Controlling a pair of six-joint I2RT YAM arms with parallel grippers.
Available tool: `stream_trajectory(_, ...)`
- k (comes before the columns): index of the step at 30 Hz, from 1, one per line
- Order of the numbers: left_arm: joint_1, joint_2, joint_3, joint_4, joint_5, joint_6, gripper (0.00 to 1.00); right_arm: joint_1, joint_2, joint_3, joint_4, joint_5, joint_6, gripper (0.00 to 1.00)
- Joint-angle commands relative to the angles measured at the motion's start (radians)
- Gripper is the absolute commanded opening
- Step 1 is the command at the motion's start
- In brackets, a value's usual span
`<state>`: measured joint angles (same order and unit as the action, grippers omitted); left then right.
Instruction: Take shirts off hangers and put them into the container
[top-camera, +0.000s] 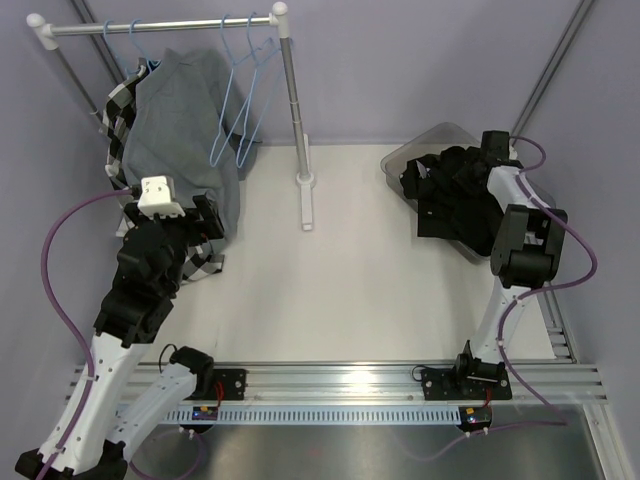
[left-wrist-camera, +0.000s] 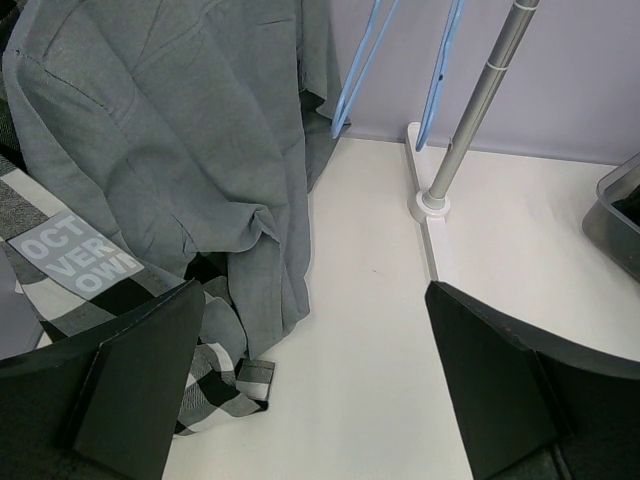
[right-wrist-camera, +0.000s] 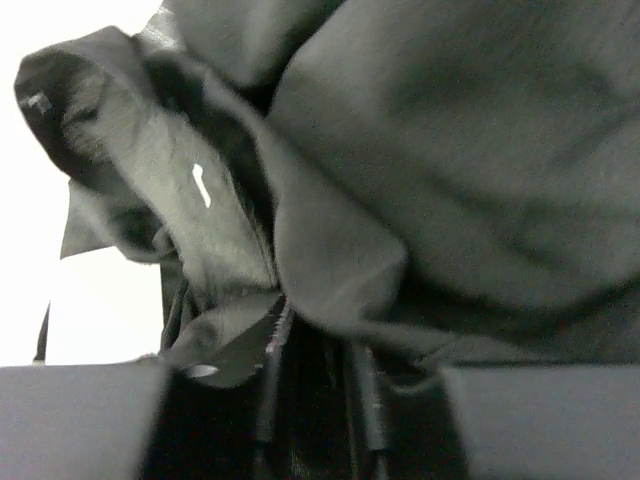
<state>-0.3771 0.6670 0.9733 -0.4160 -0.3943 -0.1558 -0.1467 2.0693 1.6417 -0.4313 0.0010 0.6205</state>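
A grey shirt (left-wrist-camera: 170, 130) hangs at the left, its hem reaching the tabletop (left-wrist-camera: 370, 350) and lying over a checked shirt (left-wrist-camera: 215, 385). Two light-blue hangers (left-wrist-camera: 360, 65) dangle beside the rack's pole (left-wrist-camera: 475, 110). The container (left-wrist-camera: 615, 215) shows at the right edge. The left gripper (left-wrist-camera: 313, 295) gapes wide, holding nothing.

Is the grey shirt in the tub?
No, the grey shirt hangs from the rail, apart from the tub, which holds black shirts.

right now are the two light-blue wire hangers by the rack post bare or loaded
bare: both hangers hang on the silver rail, only wire showing
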Motion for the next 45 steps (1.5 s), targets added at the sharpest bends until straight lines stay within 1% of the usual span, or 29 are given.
stream_trajectory(1,0.003,-0.004,0.001,0.059,-0.002,0.004,0.99,-0.005,-0.185,-0.063,0.06,-0.044,-0.105,0.38)
stream_trajectory(2,0.004,-0.004,0.001,0.059,0.0,0.004,0.99,-0.001,-0.214,-0.071,0.072,-0.051,-0.122,0.42)
stream_trajectory(3,0.003,-0.004,0.002,0.057,0.003,0.002,0.99,0.004,-0.268,-0.086,0.083,-0.053,-0.143,0.45)
stream_trajectory(5,0.003,-0.006,0.001,0.059,0.005,0.002,0.99,0.018,-0.311,-0.091,0.095,-0.042,-0.202,0.5)
stream_trajectory(6,0.003,-0.006,0.001,0.057,0.005,0.001,0.99,0.033,-0.343,-0.095,0.098,-0.042,-0.22,0.55)
stream_trajectory(8,0.003,-0.006,0.002,0.057,0.002,0.002,0.99,0.05,-0.371,-0.105,0.104,-0.041,-0.261,0.56)
stream_trajectory(10,0.004,-0.006,0.001,0.057,0.002,0.002,0.99,0.082,-0.405,-0.129,0.129,-0.03,-0.297,0.6)
stream_trajectory(12,0.003,-0.006,0.001,0.057,0.002,0.002,0.99,0.107,-0.419,-0.141,0.137,-0.018,-0.324,0.61)
stream_trajectory(14,0.004,-0.007,0.001,0.057,0.002,0.002,0.99,0.14,-0.433,-0.158,0.154,-0.054,-0.381,0.62)
stream_trajectory(15,0.004,-0.007,0.001,0.057,0.002,0.002,0.99,0.177,-0.433,-0.161,0.151,-0.074,-0.419,0.61)
stream_trajectory(16,0.003,-0.007,0.001,0.057,0.002,0.002,0.99,0.209,-0.43,-0.16,0.144,-0.123,-0.436,0.61)
stream_trajectory(20,0.004,-0.007,0.001,0.059,0.002,0.002,0.99,0.265,-0.385,-0.14,0.097,-0.191,-0.464,0.61)
stream_trajectory(23,0.004,-0.009,0.001,0.057,0.0,0.004,0.99,0.268,-0.345,-0.155,0.121,-0.24,-0.444,0.6)
stream_trajectory(26,0.003,-0.007,0.001,0.057,0.0,0.004,0.99,0.268,-0.278,-0.112,0.08,-0.268,-0.438,0.59)
stream_trajectory(28,0.004,-0.009,0.001,0.057,-0.001,0.004,0.99,0.266,-0.207,-0.059,0.051,-0.257,-0.417,0.58)
stream_trajectory(29,0.004,-0.009,0.001,0.057,-0.002,0.005,0.99,0.266,-0.207,-0.059,0.051,-0.239,-0.416,0.58)
stream_trajectory(32,0.003,-0.009,-0.001,0.057,-0.009,0.007,0.99,0.25,-0.143,0.003,0.009,-0.205,-0.381,0.56)
stream_trajectory(33,0.003,-0.009,-0.001,0.059,-0.011,0.009,0.99,0.222,-0.123,0.01,0.015,-0.202,-0.345,0.55)
stream_trajectory(36,0.004,-0.009,0.001,0.057,-0.011,0.009,0.99,0.167,-0.109,-0.006,0.038,-0.207,-0.259,0.53)
stream_trajectory(37,0.004,-0.009,-0.001,0.056,-0.009,0.009,0.99,0.132,-0.106,-0.017,0.048,-0.205,-0.242,0.53)
stream_trajectory(40,0.004,-0.012,0.001,0.059,-0.003,0.007,0.99,0.082,-0.072,-0.013,0.028,-0.185,-0.222,0.53)
stream_trajectory(45,0.004,-0.014,0.001,0.057,-0.005,0.007,0.99,0.07,0.017,0.05,-0.059,-0.164,-0.234,0.55)
